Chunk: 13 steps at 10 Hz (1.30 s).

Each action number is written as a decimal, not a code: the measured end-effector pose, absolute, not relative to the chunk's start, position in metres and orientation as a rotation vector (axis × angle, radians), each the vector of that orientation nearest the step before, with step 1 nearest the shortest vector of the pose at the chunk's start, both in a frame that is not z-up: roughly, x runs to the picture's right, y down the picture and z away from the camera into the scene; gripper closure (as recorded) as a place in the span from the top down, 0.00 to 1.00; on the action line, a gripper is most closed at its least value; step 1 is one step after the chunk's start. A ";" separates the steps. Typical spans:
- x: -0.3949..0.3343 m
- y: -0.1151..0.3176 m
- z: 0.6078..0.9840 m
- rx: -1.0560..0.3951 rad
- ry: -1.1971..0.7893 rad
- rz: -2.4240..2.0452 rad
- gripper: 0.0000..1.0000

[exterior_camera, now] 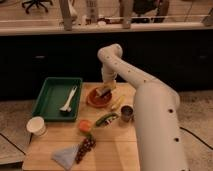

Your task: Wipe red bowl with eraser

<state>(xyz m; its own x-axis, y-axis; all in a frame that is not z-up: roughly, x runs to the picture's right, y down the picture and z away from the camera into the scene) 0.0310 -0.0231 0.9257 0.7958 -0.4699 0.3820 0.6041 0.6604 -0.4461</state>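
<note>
The red bowl [97,98] sits on the wooden table [107,150] just right of the green tray. My gripper [106,88] reaches down from the white arm over the bowl's right half. It is shut on the eraser [104,92], a small whitish-tan block with a darker face. The eraser is over the bowl near its right rim. The fingertips are partly hidden behind the eraser.
A green tray [49,100] holds a white utensil [68,99]. A white paper cup [36,125] stands at the left edge. An orange item [85,125], a green pepper [105,119], a metal cup [127,114], a yellow item [118,102], grapes [86,146] and a grey-blue cloth [65,156] lie around.
</note>
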 end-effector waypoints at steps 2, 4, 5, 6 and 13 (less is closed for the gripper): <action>0.013 -0.030 0.933 -0.576 -0.253 -0.638 0.00; -0.014 -0.031 0.938 -0.569 -0.279 -0.682 0.00; -0.028 -0.030 0.939 -0.566 -0.302 -0.712 0.00; -0.038 -0.026 0.939 -0.568 -0.323 -0.736 0.00; -0.037 0.029 0.915 -0.687 -0.388 -0.877 0.00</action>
